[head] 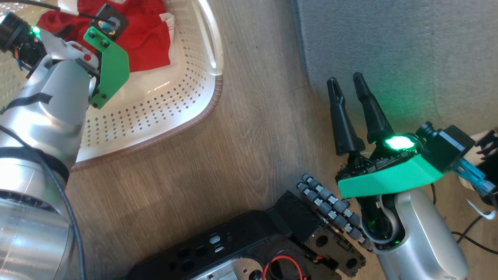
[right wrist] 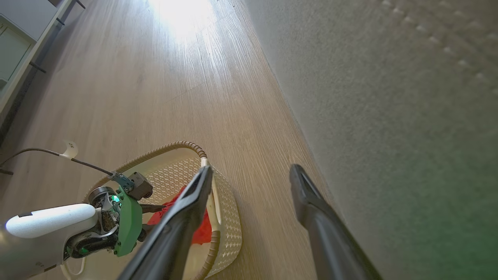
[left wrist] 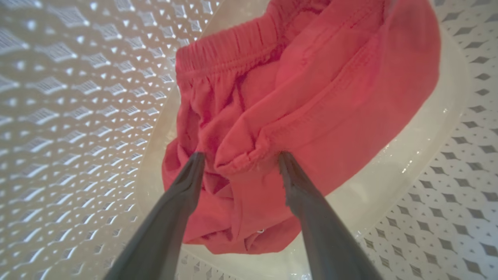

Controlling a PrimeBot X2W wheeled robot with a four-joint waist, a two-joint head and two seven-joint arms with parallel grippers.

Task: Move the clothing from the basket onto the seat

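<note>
The red clothing point(head: 144, 35) lies bunched in the cream perforated basket point(head: 186, 120) at the upper left. My left arm reaches down into the basket. In the left wrist view my left gripper point(left wrist: 241, 155) is open, its fingertips point(left wrist: 196, 161) still above the clothing point(left wrist: 311, 97) on either side of a raised hemmed fold. My right gripper point(head: 345, 79) is open and holds nothing, hovering over the near edge of the grey seat point(head: 389, 46). The right wrist view shows that gripper point(right wrist: 251, 169) between the seat point(right wrist: 389, 97) and the basket point(right wrist: 229, 217).
Wooden floor point(head: 253, 116) runs between the basket and the seat. My black base point(head: 253, 241) fills the lower middle. Dark cables point(head: 467, 229) lie at the right edge. A pale cabinet point(right wrist: 15, 39) stands far off along the floor.
</note>
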